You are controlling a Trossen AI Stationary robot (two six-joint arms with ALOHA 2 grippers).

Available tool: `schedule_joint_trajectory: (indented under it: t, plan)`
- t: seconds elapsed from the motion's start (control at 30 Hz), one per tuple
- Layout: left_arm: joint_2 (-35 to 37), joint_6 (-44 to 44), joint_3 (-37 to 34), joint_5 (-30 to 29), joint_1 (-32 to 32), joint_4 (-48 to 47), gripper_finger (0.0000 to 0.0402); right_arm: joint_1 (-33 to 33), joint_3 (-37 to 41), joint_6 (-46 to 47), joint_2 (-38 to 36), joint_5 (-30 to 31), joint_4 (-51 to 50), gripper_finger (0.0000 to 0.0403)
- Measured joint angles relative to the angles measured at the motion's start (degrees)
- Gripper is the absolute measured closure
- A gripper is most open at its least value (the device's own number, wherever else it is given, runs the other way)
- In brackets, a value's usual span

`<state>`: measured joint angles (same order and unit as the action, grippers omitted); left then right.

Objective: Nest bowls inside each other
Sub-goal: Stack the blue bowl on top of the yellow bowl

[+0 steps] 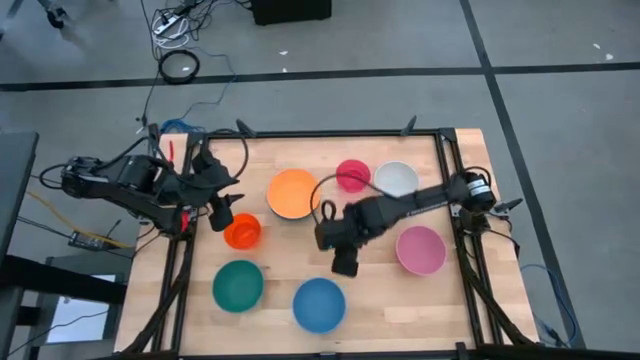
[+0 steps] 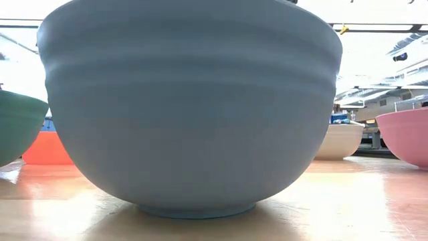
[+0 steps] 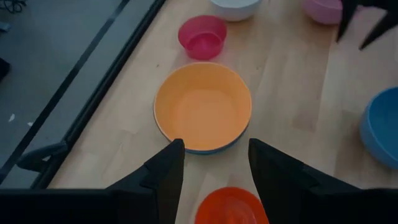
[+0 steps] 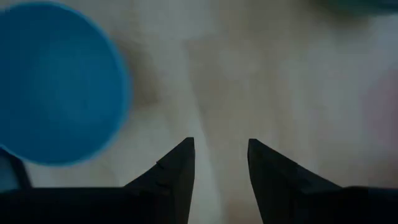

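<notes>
The left gripper (image 3: 211,163) has its fingers spread apart and holds nothing; a small round red-orange plastic bowl (image 3: 231,208) sits right between them, and a bigger round orange plastic bowl (image 3: 203,107) sits just past their tips. The right gripper (image 4: 221,155) also has its fingers apart over bare wooden table (image 4: 261,74), with a round blue plastic bowl (image 4: 53,84) off to one side of them.

Left pincer (image 1: 222,217) hangs agape near the table's left edge, while right pincer (image 1: 344,264) hovers mid-table, parted and empty.
</notes>
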<state>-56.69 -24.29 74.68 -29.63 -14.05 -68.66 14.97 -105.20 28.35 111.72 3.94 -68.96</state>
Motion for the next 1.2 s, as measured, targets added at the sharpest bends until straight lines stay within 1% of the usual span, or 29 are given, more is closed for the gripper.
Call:
schedule_joint_trajectory:
  t: [0.17,0.3,0.43,0.57,0.83,1.2]
  plan:
    - [0.0,-0.2,-1.6,1.6,-1.0,1.7,0.0214,1.6,7.3,5.1,0.0,-6.1,13.0,0.0268]
    - [0.0,-0.2,-1.9,2.2,-2.6,1.7,0.0214,1.7,12.2,8.5,0.0,-9.6,20.8,0.0268]
    - [0.0,-0.2,-1.9,2.2,-3.5,1.6,0.0214,2.9,15.2,11.6,0.1,-12.9,27.1,0.0268]
    - [0.0,-0.6,-1.9,2.4,-4.8,1.6,0.0214,4.5,16.8,14.7,0.1,-12.8,30.1,0.0268]
    - [0.0,-1.9,-1.9,2.5,-7.3,2.0,0.0214,6.4,16.8,17.1,0.3,-6.6,30.4,0.0268]
    - [0.0,-2.8,-1.9,2.3,-9.0,3.1,0.0214,6.3,16.9,17.0,2.7,-5.6,30.3,0.0268]
